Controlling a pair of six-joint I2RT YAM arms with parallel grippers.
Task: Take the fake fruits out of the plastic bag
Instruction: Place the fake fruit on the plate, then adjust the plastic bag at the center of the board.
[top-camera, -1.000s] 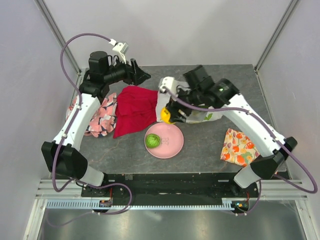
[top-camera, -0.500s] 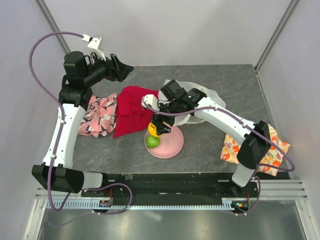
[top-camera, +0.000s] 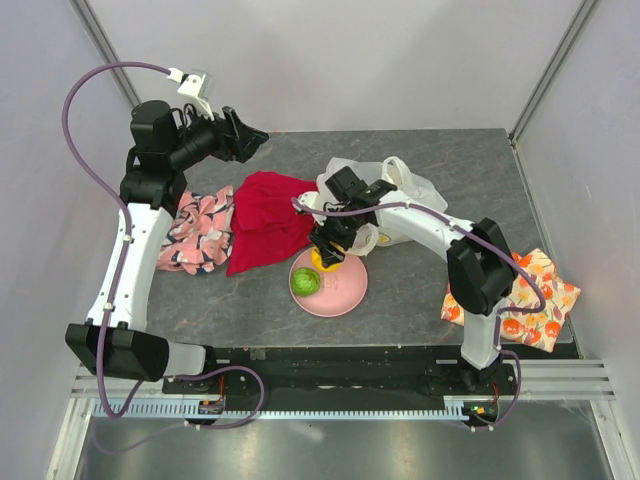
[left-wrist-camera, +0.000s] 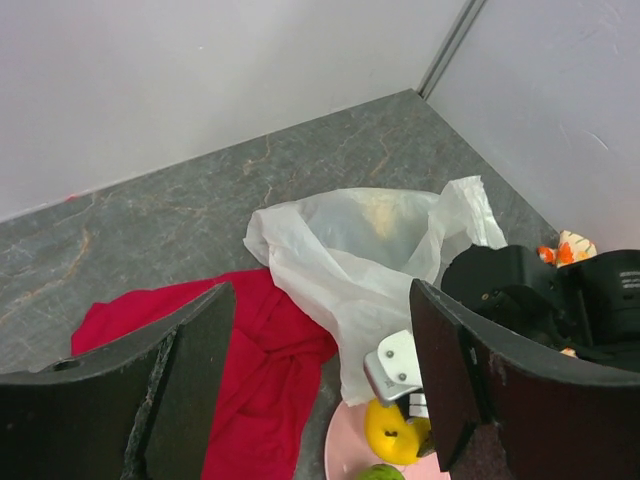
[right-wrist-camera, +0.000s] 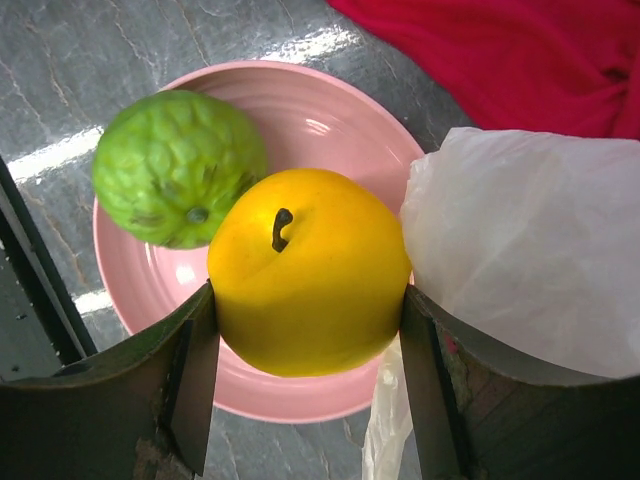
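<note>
Looks like drop-off: right gripper pinching yellow fruit over pink plate; left gripper gaping, empty, well away.

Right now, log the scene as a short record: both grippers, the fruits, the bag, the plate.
right gripper: shut on the yellow fruit, held over the pink plate
left gripper: open, empty, raised over the far left of the table
green fruit: lying on the pink plate, beside the yellow fruit
plastic bag: crumpled on the table next to the plate; contents unclear
red cloth: spread on the table, left of the bag in the top view
</note>
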